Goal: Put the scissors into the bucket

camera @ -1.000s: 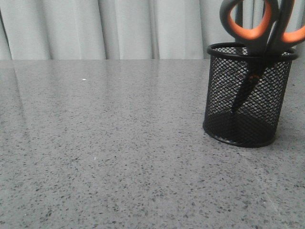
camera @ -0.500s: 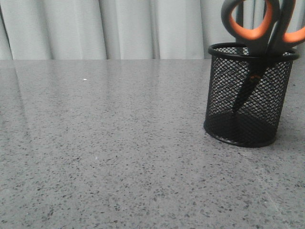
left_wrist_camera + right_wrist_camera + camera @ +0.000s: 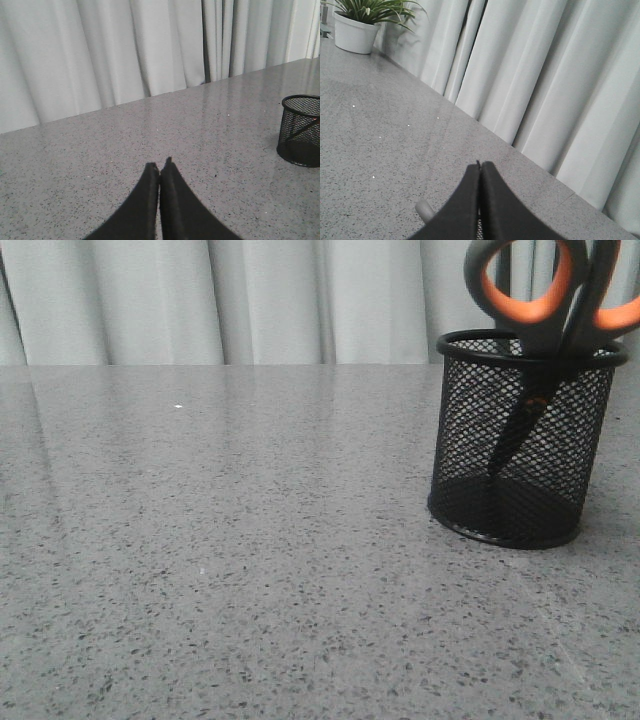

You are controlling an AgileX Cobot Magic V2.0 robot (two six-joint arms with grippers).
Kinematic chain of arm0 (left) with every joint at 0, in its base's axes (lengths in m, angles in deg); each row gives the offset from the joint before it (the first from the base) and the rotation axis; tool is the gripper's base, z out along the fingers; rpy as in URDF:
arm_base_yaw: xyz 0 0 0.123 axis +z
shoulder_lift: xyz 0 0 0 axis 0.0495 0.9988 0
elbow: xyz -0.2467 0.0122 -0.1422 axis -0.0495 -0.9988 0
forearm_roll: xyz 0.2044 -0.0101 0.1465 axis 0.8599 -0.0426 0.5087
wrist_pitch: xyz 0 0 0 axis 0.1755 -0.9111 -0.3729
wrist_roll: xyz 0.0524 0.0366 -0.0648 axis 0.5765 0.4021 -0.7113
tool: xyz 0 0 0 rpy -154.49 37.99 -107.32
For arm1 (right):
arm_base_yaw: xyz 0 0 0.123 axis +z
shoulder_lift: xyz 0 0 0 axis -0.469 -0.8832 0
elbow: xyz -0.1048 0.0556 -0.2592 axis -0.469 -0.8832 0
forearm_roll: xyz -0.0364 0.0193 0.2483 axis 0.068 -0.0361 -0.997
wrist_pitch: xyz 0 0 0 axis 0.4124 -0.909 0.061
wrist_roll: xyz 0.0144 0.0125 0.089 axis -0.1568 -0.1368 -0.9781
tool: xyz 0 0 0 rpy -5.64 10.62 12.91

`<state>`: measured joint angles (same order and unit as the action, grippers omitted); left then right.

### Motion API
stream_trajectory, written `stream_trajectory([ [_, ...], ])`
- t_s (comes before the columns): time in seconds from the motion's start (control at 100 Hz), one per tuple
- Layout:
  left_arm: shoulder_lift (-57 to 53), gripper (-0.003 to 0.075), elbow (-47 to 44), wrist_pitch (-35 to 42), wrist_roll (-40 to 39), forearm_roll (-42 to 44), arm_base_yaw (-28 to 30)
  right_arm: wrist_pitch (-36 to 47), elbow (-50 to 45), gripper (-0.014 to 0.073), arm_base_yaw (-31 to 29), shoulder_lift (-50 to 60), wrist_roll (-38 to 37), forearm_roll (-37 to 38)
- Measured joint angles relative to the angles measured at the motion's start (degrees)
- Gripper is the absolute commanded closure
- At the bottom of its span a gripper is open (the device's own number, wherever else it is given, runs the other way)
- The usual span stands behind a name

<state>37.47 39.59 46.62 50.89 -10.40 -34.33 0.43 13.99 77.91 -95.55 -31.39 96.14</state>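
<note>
the scissors with dark grey loop handles lined orange inside (image 3: 548,300) stand blades-down inside the round black wire-mesh bucket with a solid rim and base (image 3: 520,440), handles rising above the rim and the dark blades visible through the mesh, slanting toward the base. the bucket sits upright on the speckled grey stone table (image 3: 250,540), toward its right side in the front view, with pale pleated curtains (image 3: 250,300) behind.

in the left wrist view the left hand (image 3: 159,167) has its two black fingers pressed together, tips touching with nothing between them, above bare table; the bucket (image 3: 300,130) stands well apart from it, and a thin slanted line inside the mesh is probably a scissor blade, though it is too small to be sure.

in the right wrist view the right hand (image 3: 479,167) is likewise pressed together and holds nothing. a bit of black mesh shows just beside its fingers at the frame edge, and a small grey rounded stub (image 3: 424,209) pokes out near them. a white pot with a green leafy plant (image 3: 357,22) stands on the table, far from the hand, by the curtains.
</note>
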Motion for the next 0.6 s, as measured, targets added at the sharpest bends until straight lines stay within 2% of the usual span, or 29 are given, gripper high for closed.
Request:
stream_trajectory([
  [0.6,0.00,0.0741,-0.37,0.00,-0.09,-0.04,0.00,0.22,0.00,0.0638,0.00,0.00,-0.15,0.26],
])
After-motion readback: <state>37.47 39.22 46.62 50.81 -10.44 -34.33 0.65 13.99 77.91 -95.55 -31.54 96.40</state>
